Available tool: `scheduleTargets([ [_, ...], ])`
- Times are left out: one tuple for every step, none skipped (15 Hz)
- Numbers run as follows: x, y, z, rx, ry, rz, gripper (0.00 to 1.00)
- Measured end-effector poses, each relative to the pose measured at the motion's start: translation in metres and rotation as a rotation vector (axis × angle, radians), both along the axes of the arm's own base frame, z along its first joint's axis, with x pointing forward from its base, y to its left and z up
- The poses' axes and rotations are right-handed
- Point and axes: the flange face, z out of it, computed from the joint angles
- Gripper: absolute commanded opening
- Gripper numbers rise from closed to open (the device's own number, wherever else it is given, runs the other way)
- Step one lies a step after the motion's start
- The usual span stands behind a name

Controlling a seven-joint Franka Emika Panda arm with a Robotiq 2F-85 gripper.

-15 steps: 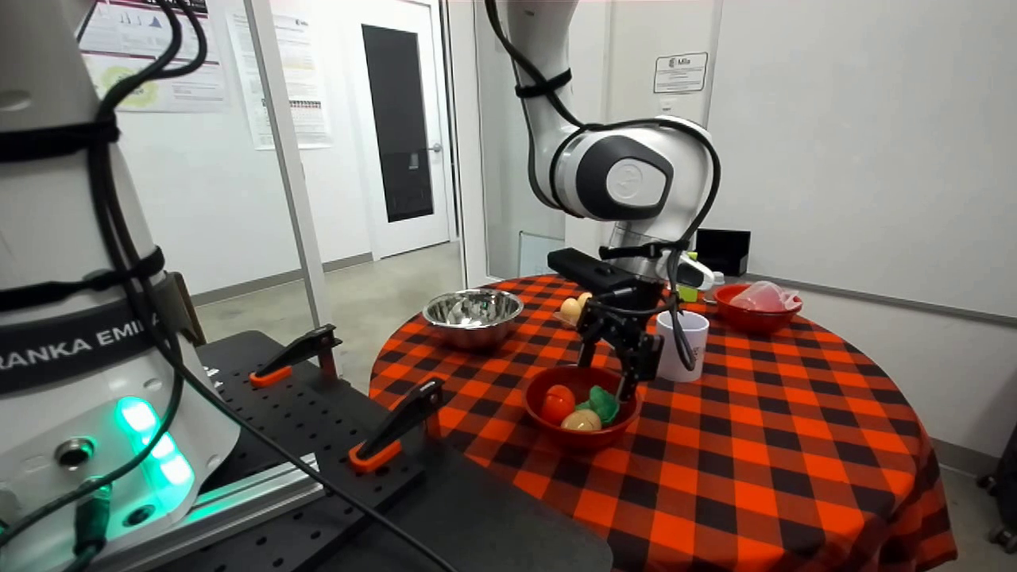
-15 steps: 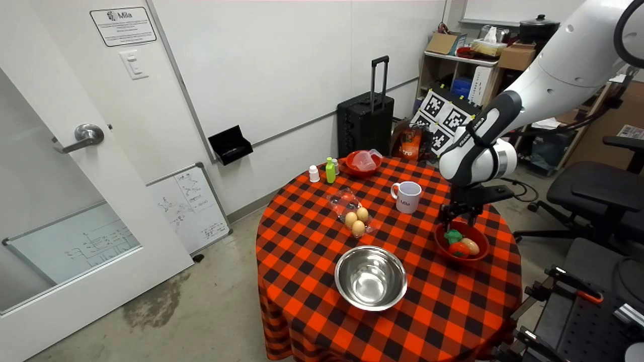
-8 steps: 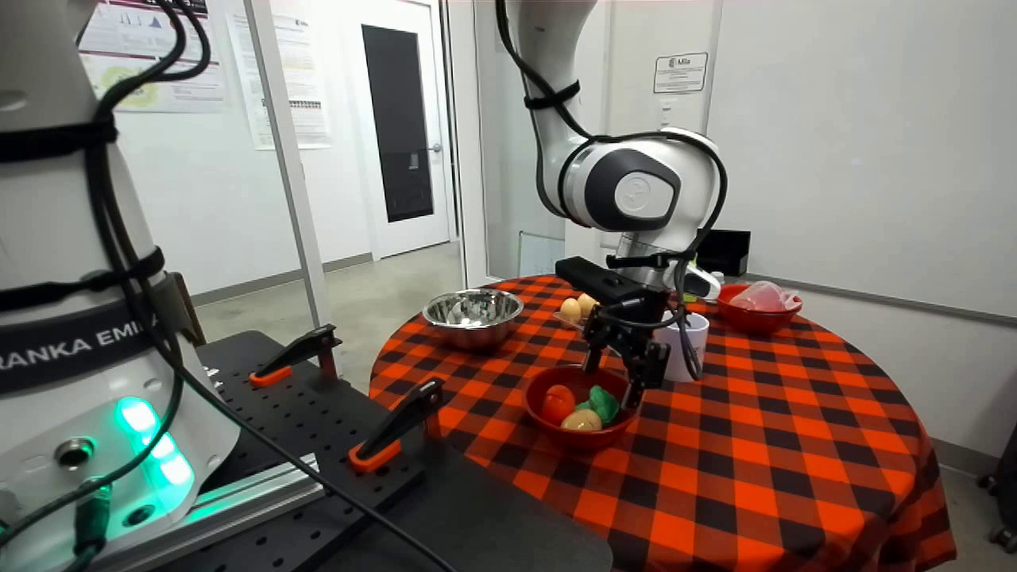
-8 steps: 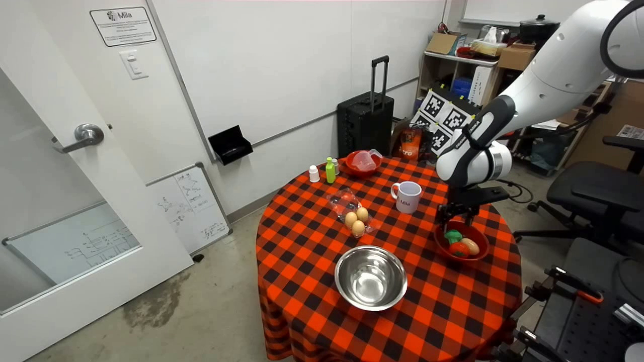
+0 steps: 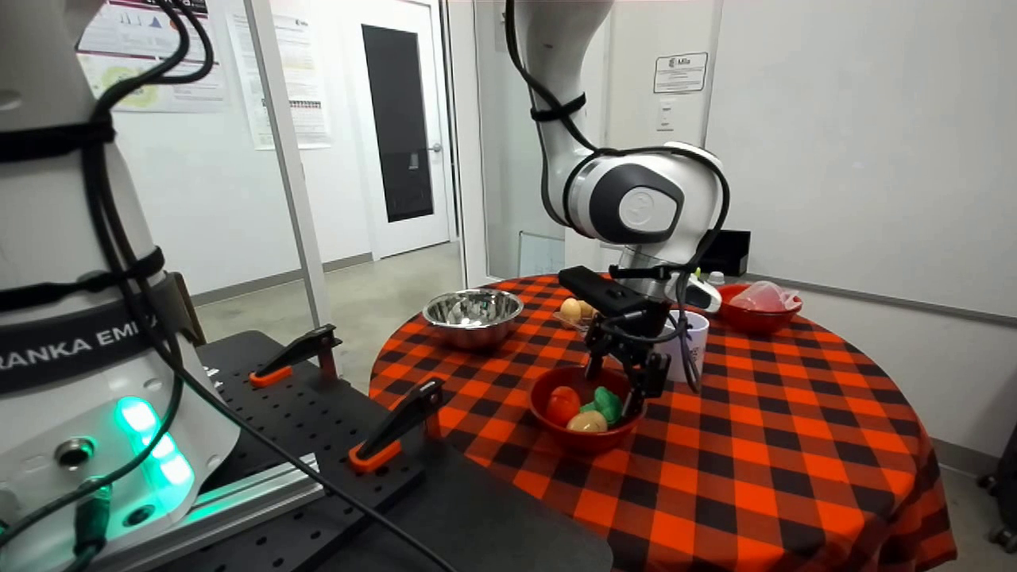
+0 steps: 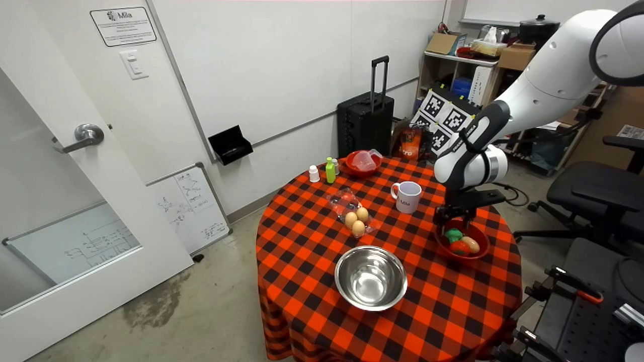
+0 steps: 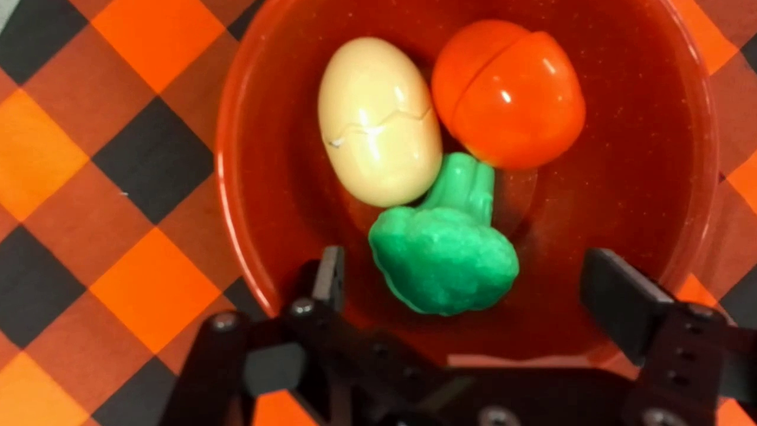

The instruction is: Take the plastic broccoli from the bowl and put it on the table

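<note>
Flanking the bright green, lumpy plastic broccoli (image 7: 446,260): released jaws

The broccoli lies inside the shallow round red bowl (image 7: 639,130), beside a glossy cream egg (image 7: 381,124) and shiny orange-red tomato (image 7: 514,94). The jaws stand spread at the bowl, the broccoli between them in the wrist view. The bowl stands on a round, red-and-black-checked desk (image 5: 786,445).

The arm (image 6: 553,75) is white with black cables (image 5: 97,191), its black gripper (image 7: 465,269) dotted with silver screws (image 7: 303,306)
</note>
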Motion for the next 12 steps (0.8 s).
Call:
scheduleTargets([
  [-0.0001, -0.0001, -0.0013, 0.002, 0.001, -0.001, 0.99],
  [-0.0002, -0.0002, -0.0027, 0.004, 0.002, -0.002, 0.88],
  [-0.0002, -0.0003, -0.0044, 0.006, 0.005, -0.002, 0.75],
  [-0.0002, -0.0003, -0.0061, 0.008, 0.007, -0.003, 0.70],
  [-0.0003, -0.0003, -0.0075, 0.009, 0.009, -0.003, 0.62],
  [-0.0003, -0.0002, -0.0086, 0.010, 0.010, -0.003, 0.56],
  [-0.0002, -0.0001, -0.0094, 0.011, 0.011, -0.003, 0.46],
  [0.0002, -0.0001, -0.0101, 0.012, 0.012, -0.002, 0.39],
  [0.0005, -0.0002, -0.0107, 0.012, 0.013, -0.002, 0.32],
  [0.0008, -0.0002, -0.0104, 0.014, 0.015, -0.002, 0.32],
  [0.0010, 0.0000, -0.0104, 0.017, 0.019, -0.002, 0.28],
  [0.0011, 0.0001, -0.0102, 0.020, 0.023, -0.002, 0.28],
])
